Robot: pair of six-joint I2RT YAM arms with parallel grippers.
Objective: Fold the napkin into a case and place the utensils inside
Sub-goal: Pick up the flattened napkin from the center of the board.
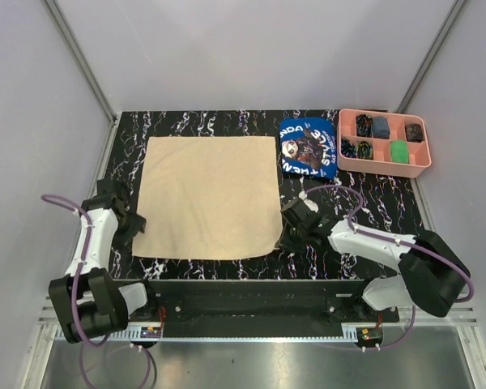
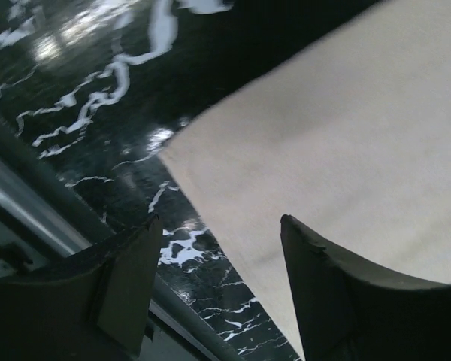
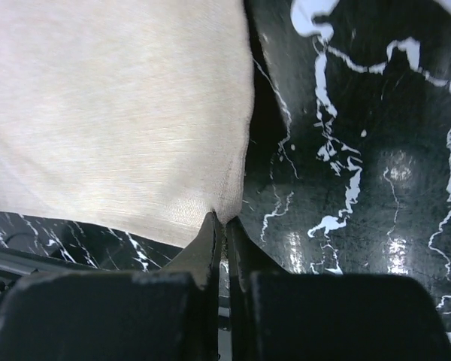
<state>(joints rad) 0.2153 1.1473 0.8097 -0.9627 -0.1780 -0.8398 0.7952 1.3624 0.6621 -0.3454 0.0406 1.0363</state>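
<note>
The napkin (image 1: 206, 194), a plain beige cloth, lies spread flat as a square on the black marbled table. My right gripper (image 1: 285, 235) is at its near right corner. In the right wrist view that gripper (image 3: 224, 219) is shut on the napkin's (image 3: 113, 105) corner hem, which puckers up between the fingertips. My left gripper (image 1: 134, 224) sits at the near left corner. It (image 2: 219, 219) is open, one finger over bare table, the other over the napkin (image 2: 346, 135), whose edge runs between them. No utensils are visible.
A blue printed cloth (image 1: 308, 147) lies at the back right, just past the napkin's far right corner. Beside it a pink compartment tray (image 1: 421, 166) holds several small items. The table's metal front rail (image 2: 30, 210) runs close on the near side of my left gripper.
</note>
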